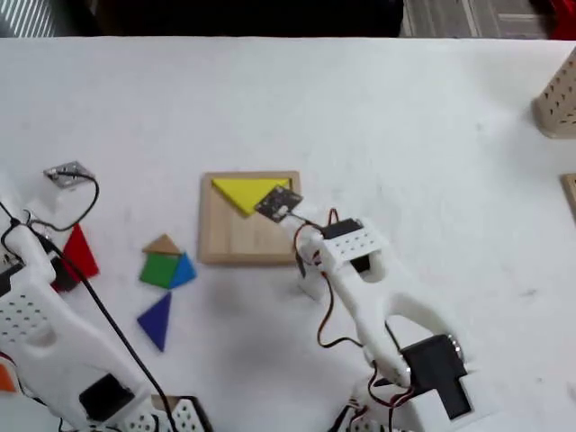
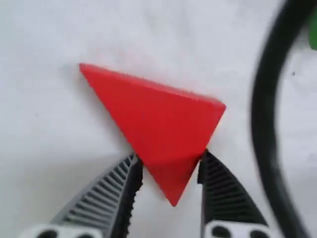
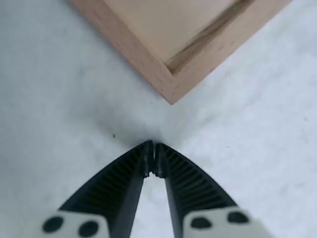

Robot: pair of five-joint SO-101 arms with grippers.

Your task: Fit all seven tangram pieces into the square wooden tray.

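**Red triangle (image 2: pixel 158 119) pinched at its tip**

Clamped in the left gripper (image 2: pixel 170 158) by one pointed corner, flat on the table, well left of the wooden tray (image 3: pixel 129 42). Probably light, stiff and slick, so apt to pivot; safer gripped across wider edges. Right gripper (image 3: pixel 154 148) pressed together, empty, just off the tray's corner.

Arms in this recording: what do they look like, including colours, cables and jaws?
Both the left arm and right arm have white plastic shells with panels of small holes and black motors. A black cable runs along the left one; red and black wires loop on the right. The jaws are dark, ribbed and tapered, on white bases.
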